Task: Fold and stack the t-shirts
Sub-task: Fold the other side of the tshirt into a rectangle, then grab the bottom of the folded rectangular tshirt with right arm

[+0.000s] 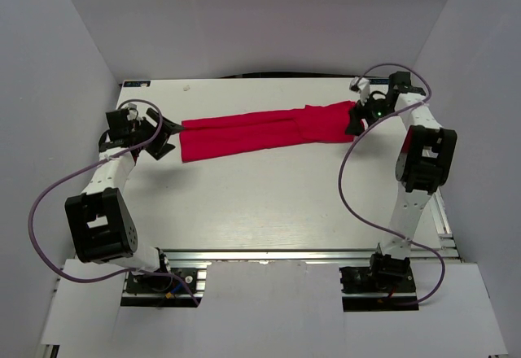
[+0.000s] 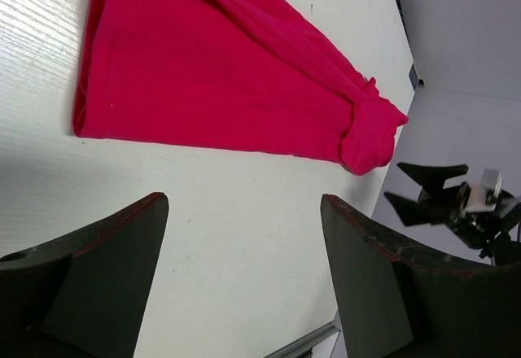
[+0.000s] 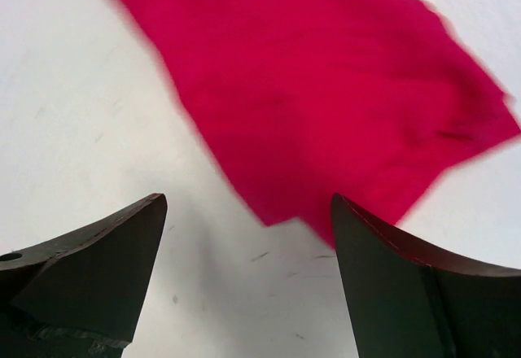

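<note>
Top external view has the t-shirt lying as a long, narrow red band across the far half of the desk. It seems already folded lengthwise, with its left end a little nearer than its right. The left tool sits just beside the band's left end and the right tool is at its right end. In the left wrist view the left tool has its fingers spread wide with only bare desk between them, and the t-shirt starts a short way beyond the tips. The right tool is likewise spread and holds nothing. The t-shirt is somewhat blurred there, its edge just past the fingertips. My judgement is that the cloth is light, limp and layered, so it should sag when lifted and slide easily on the smooth desk. The sound hold is a pinch at each short end, near the corners and through every layer, so the fold does not fall open.
</note>
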You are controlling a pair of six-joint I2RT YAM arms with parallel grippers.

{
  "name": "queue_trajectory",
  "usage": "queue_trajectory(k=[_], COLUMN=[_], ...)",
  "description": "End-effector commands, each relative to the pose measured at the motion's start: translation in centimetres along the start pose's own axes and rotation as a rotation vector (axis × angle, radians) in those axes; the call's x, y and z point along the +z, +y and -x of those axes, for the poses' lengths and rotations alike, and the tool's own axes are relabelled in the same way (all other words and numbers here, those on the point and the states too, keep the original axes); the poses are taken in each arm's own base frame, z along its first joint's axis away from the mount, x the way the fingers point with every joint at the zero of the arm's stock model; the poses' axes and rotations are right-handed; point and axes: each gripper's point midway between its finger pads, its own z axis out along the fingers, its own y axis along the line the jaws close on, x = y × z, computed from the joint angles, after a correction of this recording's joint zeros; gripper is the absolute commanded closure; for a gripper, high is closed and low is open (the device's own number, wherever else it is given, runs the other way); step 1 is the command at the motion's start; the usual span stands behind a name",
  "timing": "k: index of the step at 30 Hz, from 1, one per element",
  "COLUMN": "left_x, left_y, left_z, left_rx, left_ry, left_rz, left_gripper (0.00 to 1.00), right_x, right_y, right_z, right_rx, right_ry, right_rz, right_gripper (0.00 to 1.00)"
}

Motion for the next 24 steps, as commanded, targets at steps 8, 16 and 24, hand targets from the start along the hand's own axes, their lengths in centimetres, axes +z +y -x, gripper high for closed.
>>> queue_trajectory(k=[8,16,24], left_x=[-1.3,-1.2,-1.3], left_y=[-1.5,-1.6,-1.7], left_z=[0.0,-0.1,-0.3], left_rx=[0.025,0.028,0.013], left_ry=[-0.020,-0.016,-0.011], left_rz=[-0.055,-0.062,-0.076], left_gripper=[0.13,0.13,0.13], right_x=[-1.0,-1.4,-0.8], right_y=[3.6,-0.3,-3.7], right_z=[1.0,3.4,0.9], right_rx=[-0.419,-0.093,0.335], right_ry=[-0.011,-0.066,-0.001], right_rz=[0.164,-0.024,-0.200], right_gripper=[0.30,0.21,0.10])
